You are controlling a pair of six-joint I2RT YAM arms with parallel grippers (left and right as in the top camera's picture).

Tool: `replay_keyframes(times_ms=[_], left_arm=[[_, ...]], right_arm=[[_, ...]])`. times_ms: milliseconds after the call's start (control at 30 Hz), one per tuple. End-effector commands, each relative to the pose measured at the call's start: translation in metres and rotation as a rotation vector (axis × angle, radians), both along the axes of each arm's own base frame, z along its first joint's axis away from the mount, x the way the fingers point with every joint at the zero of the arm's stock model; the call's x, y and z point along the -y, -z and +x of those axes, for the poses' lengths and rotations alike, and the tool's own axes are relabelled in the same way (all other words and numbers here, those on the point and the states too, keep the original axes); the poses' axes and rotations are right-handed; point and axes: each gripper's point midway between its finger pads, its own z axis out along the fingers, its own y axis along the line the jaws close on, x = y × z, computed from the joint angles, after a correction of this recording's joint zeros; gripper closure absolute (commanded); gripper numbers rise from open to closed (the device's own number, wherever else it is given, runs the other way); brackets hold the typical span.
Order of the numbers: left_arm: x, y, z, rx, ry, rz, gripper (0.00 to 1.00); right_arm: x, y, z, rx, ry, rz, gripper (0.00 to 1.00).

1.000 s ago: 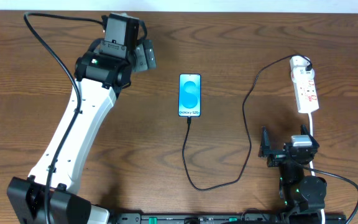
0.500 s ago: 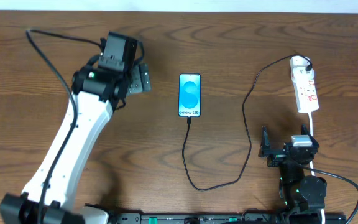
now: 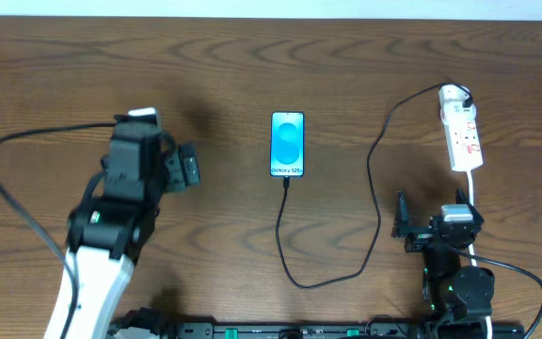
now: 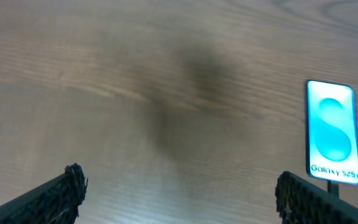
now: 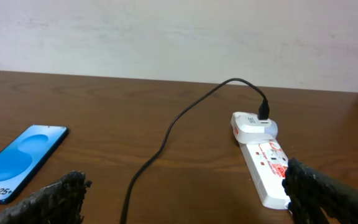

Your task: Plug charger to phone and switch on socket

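Brown wooden worktop (image 3: 346,56) is carrying the slim blue-screened smartphone (image 3: 288,144) at its centre, its thin black charger cable (image 3: 376,188) seemingly already seated and looping right to the narrow white power strip (image 3: 465,135). Both the left gripper (image 4: 178,177) and the right gripper (image 5: 182,177) are hanging wide open, holding nothing. Switching the strip on is probably what is remaining: the right gripper, sitting nearer, should be pressing straight down, not sideways, staying clear of the cable.

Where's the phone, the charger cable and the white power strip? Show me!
phone (image 3: 288,143), overhead view, middle of its blue screen.
charger cable (image 3: 376,202), overhead view, the long stretch right of the phone.
power strip (image 3: 464,139), overhead view, middle of its white body.
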Motion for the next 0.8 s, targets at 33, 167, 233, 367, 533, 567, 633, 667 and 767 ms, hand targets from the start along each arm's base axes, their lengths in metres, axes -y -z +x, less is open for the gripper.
replay_keyframes(times_ms=[33, 167, 233, 367, 533, 567, 633, 667, 767], left_arm=[[0.014, 0.006, -0.023, 0.074, 0.229, 0.011, 0.01], [0.01, 0.015, -0.041, 0.123, 0.245, 0.003, 0.01], [0.007, 0.019, -0.051, 0.151, 0.237, -0.002, 0.01], [0.002, 0.025, -0.068, 0.216, 0.223, 0.003, 0.01], [0.001, 0.032, -0.081, 0.29, 0.223, 0.008, 0.01], [0.001, 0.035, -0.083, 0.302, 0.223, 0.009, 0.01], [0.001, 0.041, -0.084, 0.329, 0.222, 0.011, 0.01], [0.001, 0.043, -0.083, 0.344, 0.223, 0.012, 0.01], [0.002, 0.047, -0.08, 0.403, 0.229, 0.025, 0.01]], right_arm=[[0.003, 0.0, 0.0, 0.002, 0.016, 0.004, 0.01], [0.003, 0.0, 0.0, 0.002, 0.016, 0.004, 0.01], [0.003, 0.0, 0.0, 0.002, 0.016, 0.004, 0.01], [0.003, 0.0, 0.0, 0.002, 0.016, 0.004, 0.01], [0.003, 0.0, 0.0, 0.002, 0.016, 0.004, 0.01], [0.003, 0.0, 0.0, 0.002, 0.016, 0.004, 0.01], [0.003, 0.0, 0.0, 0.002, 0.016, 0.004, 0.01], [0.003, 0.0, 0.0, 0.002, 0.016, 0.004, 0.01], [0.003, 0.0, 0.0, 0.002, 0.016, 0.004, 0.01]])
